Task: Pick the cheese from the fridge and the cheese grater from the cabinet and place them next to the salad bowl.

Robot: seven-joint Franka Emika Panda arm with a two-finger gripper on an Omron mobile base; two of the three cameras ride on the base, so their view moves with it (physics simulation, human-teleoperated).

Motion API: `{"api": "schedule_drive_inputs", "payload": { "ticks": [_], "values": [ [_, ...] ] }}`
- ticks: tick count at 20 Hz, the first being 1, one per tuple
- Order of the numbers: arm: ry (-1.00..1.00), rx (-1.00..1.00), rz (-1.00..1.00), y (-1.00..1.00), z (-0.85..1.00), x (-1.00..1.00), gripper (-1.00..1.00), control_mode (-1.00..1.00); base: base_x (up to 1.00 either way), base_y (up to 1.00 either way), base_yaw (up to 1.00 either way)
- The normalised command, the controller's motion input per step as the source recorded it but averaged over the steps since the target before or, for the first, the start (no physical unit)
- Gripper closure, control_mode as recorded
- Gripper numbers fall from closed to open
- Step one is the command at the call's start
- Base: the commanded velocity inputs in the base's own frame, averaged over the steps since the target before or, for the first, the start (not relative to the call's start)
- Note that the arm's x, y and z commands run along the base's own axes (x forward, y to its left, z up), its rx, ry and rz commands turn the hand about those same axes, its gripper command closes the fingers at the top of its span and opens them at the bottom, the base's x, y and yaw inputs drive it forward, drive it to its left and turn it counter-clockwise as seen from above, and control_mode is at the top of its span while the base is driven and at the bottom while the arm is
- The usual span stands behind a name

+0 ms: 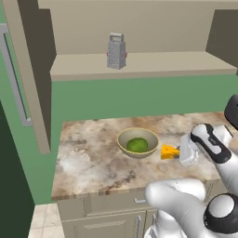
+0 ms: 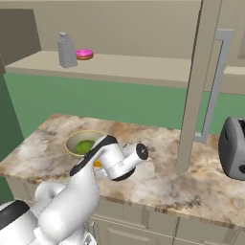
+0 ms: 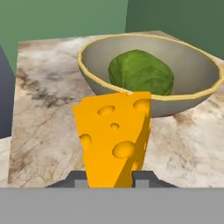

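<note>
Cheese (image 3: 114, 135), an orange-yellow wedge pitted with round holes, is held between the two dark fingertips (image 3: 144, 177) of the gripper (image 3: 110, 178), which are closed tight against its flat sides. It is carried broad end forward, low over the marbled counter (image 1: 88, 158) and just beside the salad bowl (image 1: 137, 142), a placement consistent with setting it down next to the bowl rather than in it. The bowl is round, tan with a yellow rim, smooth-walled, and holds a rounded green lump (image 3: 141, 72). The cheese grater (image 1: 116, 51), a tapered grey metal box with perforated sides and a loop handle, is found upright on the shelf of the open beige cabinet (image 1: 139, 65), well apart from the bowl; that half of the task is judged not yet done. A pink ringed disc (image 2: 84, 54) lies near the grater, and a silver toaster (image 2: 233, 148) stands on the counter.
</note>
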Motion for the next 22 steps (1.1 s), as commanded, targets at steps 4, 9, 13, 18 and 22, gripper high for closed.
{"api": "schedule_drive_inputs", "payload": {
  "ticks": [4,9,13,18,22],
  "values": [
    [0.05,-0.01,0.0,-0.06,-0.27,0.47,1.0,-1.0,0.0,0.0,0.0],
    [0.06,0.0,0.0,-0.15,-0.36,0.4,1.0,-1.0,0.0,0.0,0.0],
    [0.06,0.0,0.0,-0.12,-0.46,0.32,1.0,-1.0,0.0,0.0,0.0],
    [0.03,0.0,0.0,-0.11,-0.43,0.26,1.0,-1.0,0.0,0.0,0.0],
    [0.0,0.0,0.0,-0.04,-0.36,0.33,1.0,-1.0,0.0,0.0,0.0]
  ]
}}
